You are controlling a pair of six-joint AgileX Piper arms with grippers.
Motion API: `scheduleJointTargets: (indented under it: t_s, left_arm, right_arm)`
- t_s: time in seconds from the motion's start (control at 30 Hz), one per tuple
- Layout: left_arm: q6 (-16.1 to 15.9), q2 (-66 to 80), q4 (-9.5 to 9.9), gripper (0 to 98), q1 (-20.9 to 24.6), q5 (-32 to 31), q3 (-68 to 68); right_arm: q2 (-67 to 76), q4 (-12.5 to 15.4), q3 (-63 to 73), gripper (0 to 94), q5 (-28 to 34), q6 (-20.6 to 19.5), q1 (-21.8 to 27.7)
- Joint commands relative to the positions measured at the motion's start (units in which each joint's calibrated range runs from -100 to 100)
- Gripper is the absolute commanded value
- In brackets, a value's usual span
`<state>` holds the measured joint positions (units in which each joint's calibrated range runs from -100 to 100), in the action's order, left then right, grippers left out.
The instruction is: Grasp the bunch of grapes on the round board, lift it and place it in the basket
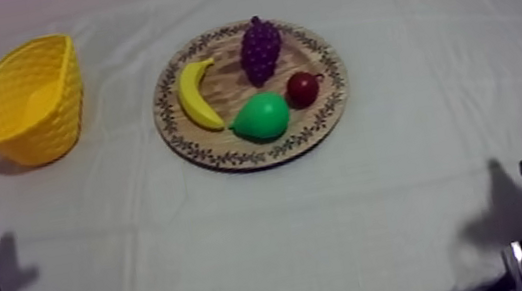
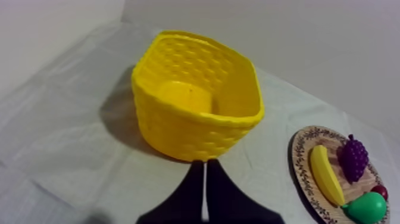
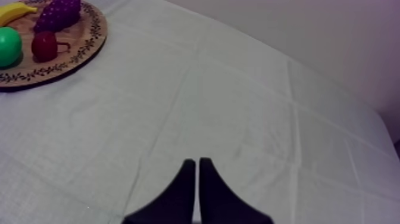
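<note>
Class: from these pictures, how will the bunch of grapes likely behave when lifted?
The bunch of grapes looks moulded in one piece: probably stiff. Its bumpy surface might slip. Lying flat on the wooden board, it seems unlikely to roll.

My right hand (image 3: 197,162), closed tight, hangs over the cloth (image 3: 238,107), well apart from the wooden board (image 3: 83,36).

A creased grey-white tablecloth (image 1: 270,237) meets a plain pale wall (image 2: 309,36) at its far edge.
</note>
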<state>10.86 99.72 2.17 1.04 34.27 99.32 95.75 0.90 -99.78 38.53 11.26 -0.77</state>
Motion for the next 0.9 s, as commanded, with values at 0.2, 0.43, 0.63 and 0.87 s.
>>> scheduleJointTargets:
  t_s: [0.2, 0.43, 0.63, 0.87]
  left_arm:
    - [0.0, 0.0, 0.0, 0.0, 0.0, 0.0, 0.0]
    - [-0.5, 0.0, 0.0, 0.0, -1.4, 0.0, 0.1]
    - [-3.5, 0.2, 0.02, 0.0, -6.1, -0.1, 0.1]
    - [-2.5, -3.2, 0.39, 0.0, -8.4, 4.6, -2.7]
  right_arm:
    - [0.0, 0.0, 0.0, 0.3, 0.0, 0.0, 0.0]
    - [0.0, 0.0, 0.0, 0.3, 0.0, 0.0, 0.0]
    - [0.0, 0.0, 0.0, 0.3, 0.0, 0.0, 0.0]
    - [0.0, 0.0, 0.0, 0.3, 0.0, 0.0, 0.0]
